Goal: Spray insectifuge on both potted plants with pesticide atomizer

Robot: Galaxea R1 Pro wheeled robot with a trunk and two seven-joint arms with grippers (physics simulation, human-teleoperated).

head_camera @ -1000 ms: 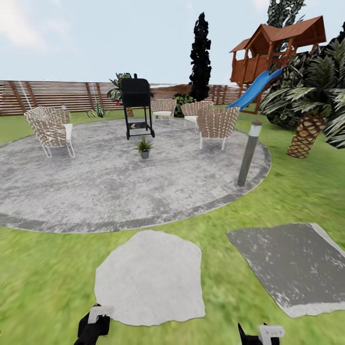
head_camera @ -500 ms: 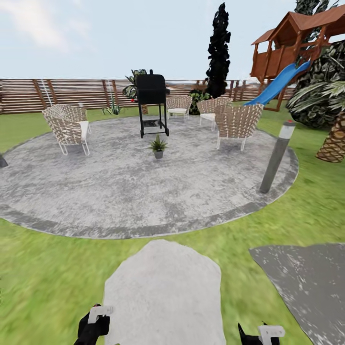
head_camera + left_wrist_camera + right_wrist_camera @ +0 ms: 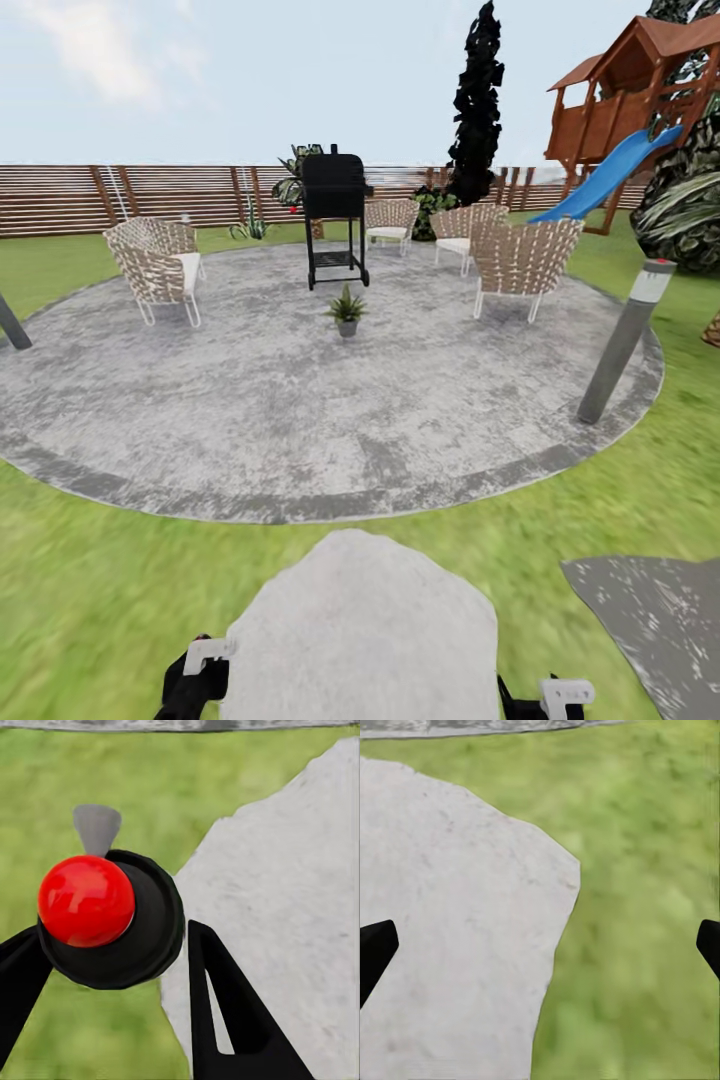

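Left end effector [image 3: 105,967]: fingers spread around a black round object with a red ball, contact unclear.
Right end effector [image 3: 540,945]: wide open, empty, over a pale stepping stone [image 3: 450,915].
Potted plant [image 3: 346,311]: far ahead on the grey patio [image 3: 250,420], well apart from both, near the grill [image 3: 335,215].

I see both arms held low at the head view's bottom edge: left gripper [image 3: 196,672] clamps a round black object with a red ball; right gripper [image 3: 540,945] gapes wide.

A home garden: lawn [image 3: 90,590], round patio [image 3: 280,400] with wicker chairs [image 3: 155,265], grill [image 3: 335,215], slatted fence [image 3: 60,200] and playhouse slide [image 3: 610,175].
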